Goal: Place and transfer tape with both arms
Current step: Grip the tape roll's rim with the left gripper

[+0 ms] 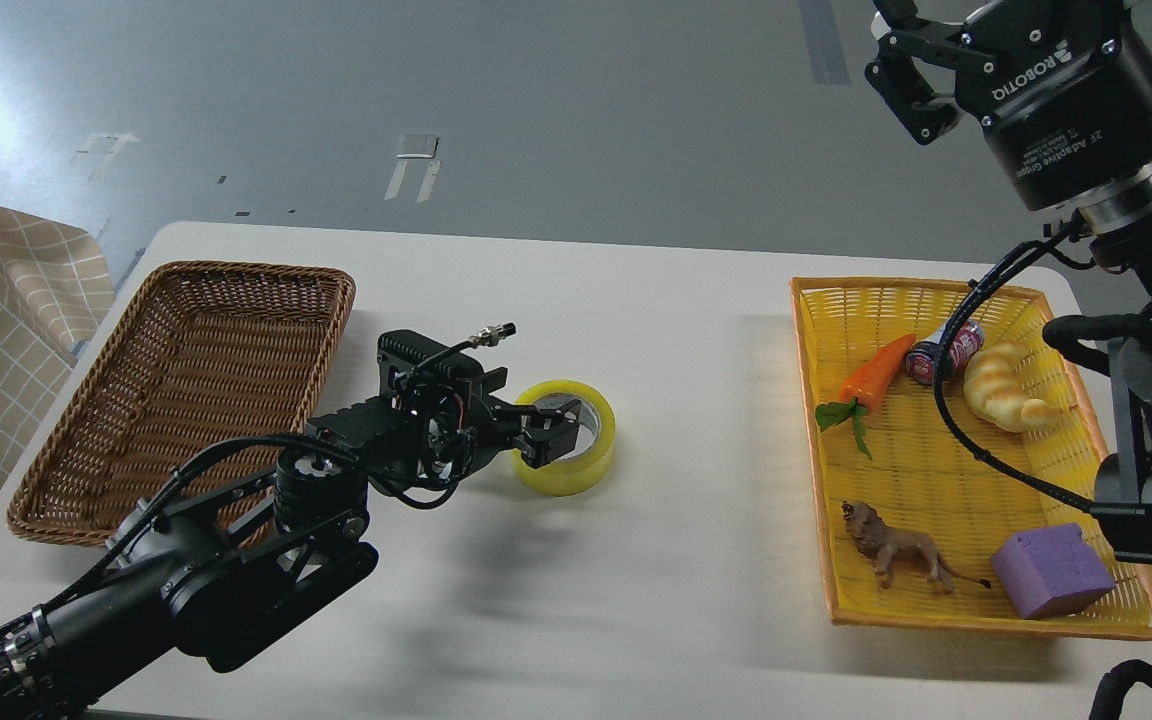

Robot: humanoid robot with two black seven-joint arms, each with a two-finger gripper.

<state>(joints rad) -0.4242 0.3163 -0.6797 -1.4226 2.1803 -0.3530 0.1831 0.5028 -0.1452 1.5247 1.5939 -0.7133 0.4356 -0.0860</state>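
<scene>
The wide roll of translucent yellow packing tape (568,438) lies flat on the white table (676,560), core upward, between the baskets. The left gripper (548,432) straddles its near wall, one finger inside the core, apparently clamped. The right gripper (904,75) hangs high, well apart, fingers parted, empty.

Just one view here, taken from the robot's own head, aimed forward and down at a fairly steep angle. The white table (556,600) is seen from its near side, with the grey floor (536,100) caught beyond the far edge. The left arm (176,560) is seen coming in from the bottom left corner, the right arm (1136,380) along the right edge, very close to the lens. The wicker basket (186,390) and yellow tray (976,620) are both framed whole.
</scene>
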